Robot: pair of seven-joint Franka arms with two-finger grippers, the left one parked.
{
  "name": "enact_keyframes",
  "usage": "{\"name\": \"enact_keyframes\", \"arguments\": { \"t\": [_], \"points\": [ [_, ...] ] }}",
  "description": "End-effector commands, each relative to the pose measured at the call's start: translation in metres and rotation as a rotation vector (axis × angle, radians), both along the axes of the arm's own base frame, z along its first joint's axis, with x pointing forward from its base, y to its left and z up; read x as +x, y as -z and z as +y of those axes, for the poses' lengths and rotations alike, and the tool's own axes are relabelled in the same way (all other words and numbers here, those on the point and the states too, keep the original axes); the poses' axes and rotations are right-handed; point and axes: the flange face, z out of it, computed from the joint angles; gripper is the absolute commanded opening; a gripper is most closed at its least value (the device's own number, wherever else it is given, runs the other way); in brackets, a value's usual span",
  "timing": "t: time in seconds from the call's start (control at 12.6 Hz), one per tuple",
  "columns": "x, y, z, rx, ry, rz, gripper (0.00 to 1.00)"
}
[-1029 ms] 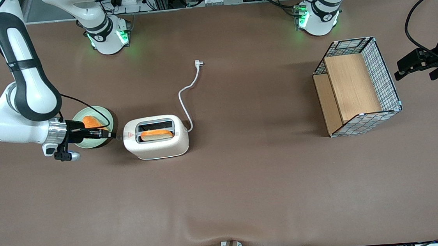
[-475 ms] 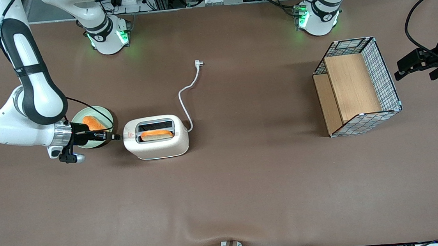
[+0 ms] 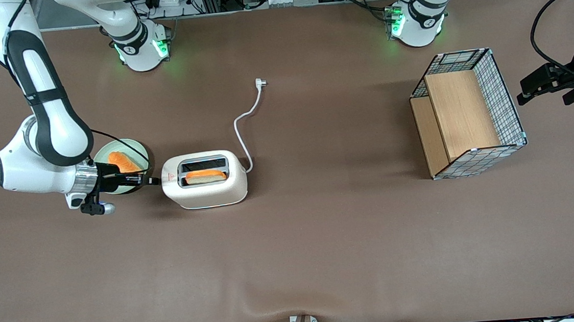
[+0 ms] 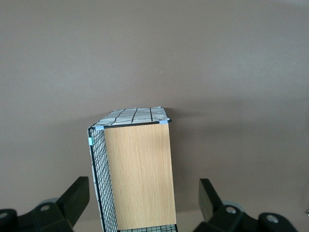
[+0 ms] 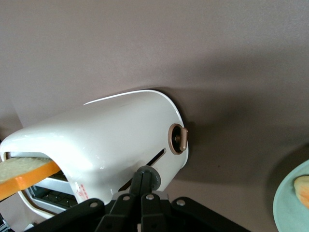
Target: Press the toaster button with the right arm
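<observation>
The cream-white toaster stands mid-table with a slice of toast in the slot nearer the front camera. Its red triangle sticker marks the narrow end that faces the working arm. My right gripper points steeply down at that end, fingers shut with nothing between them. In the right wrist view the shut fingertips rest against the toaster button, a small grey knob partway along the lever slot of the toaster. A brown-ringed dial sits on the same end.
A pale green plate holding an orange slice lies under my wrist, beside the toaster. The white cord runs to its plug, farther from the front camera. A wire-and-wood basket stands toward the parked arm's end.
My right arm has come down a little, keeping the shut fingertips at the toaster's narrow end. The toaster and the toast have not moved.
</observation>
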Motion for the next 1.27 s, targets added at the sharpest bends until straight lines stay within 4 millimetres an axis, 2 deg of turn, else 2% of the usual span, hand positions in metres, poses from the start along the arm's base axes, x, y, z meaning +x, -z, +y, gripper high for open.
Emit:
{"name": "enact_keyframes", "arguments": {
  "t": [0.0, 0.63, 0.79, 1.19],
  "points": [
    [0.005, 0.012, 0.001, 0.014, -0.014, -0.026, 0.0],
    [0.004, 0.034, 0.0, 0.02, -0.024, -0.032, 0.0],
    [0.002, 0.049, -0.004, 0.051, -0.047, -0.045, 0.0],
    [0.001, 0.063, -0.007, 0.057, -0.057, -0.049, 0.0]
  ]
}}
